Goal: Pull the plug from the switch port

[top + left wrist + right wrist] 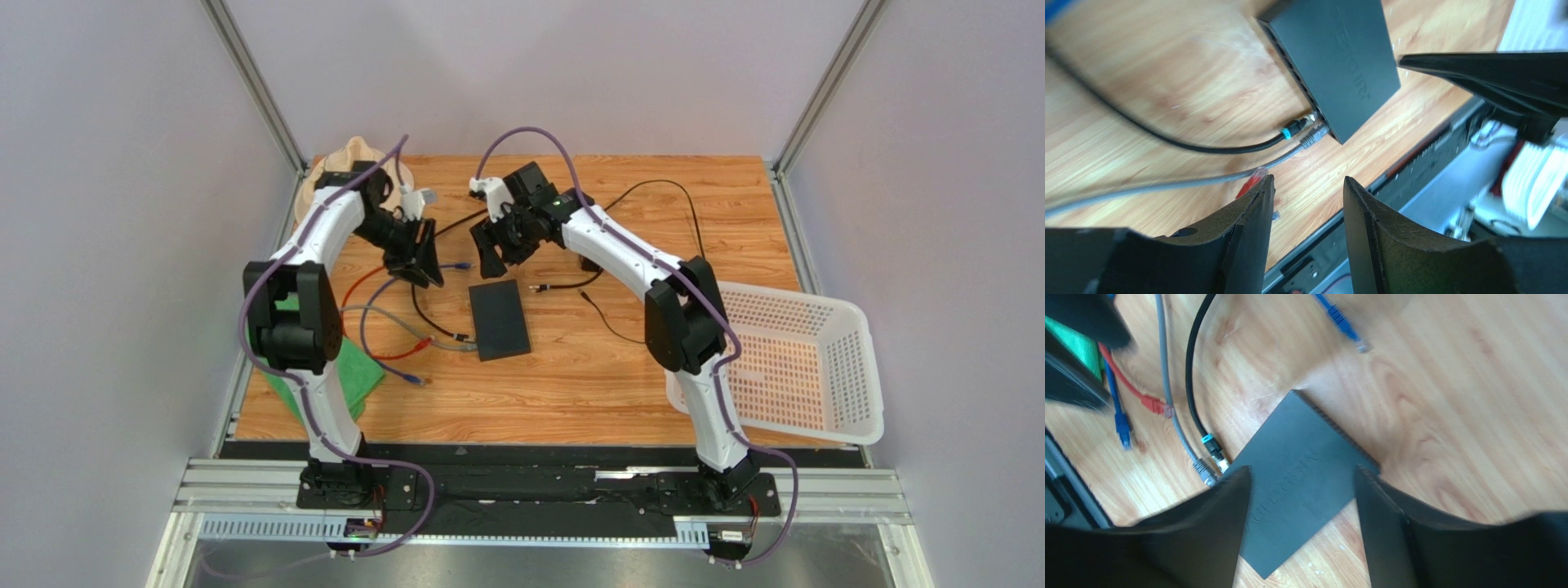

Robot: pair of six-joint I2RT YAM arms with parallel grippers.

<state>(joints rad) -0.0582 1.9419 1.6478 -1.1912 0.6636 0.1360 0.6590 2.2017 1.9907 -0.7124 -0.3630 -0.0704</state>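
The top external camera looks down from above and behind the arm bases over the wooden table (pixel 613 392), while both wrist cameras hang close above it, facing back toward its near edge, all three sharing the switch (pixel 499 319) with its black cable (pixel 1198 147) and grey cable (pixel 1168 184).

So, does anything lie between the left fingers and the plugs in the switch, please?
No real obstacle: a loose red plug lies beside the left fingers, short of the two plugs in the switch, and the grey cable crosses just ahead.
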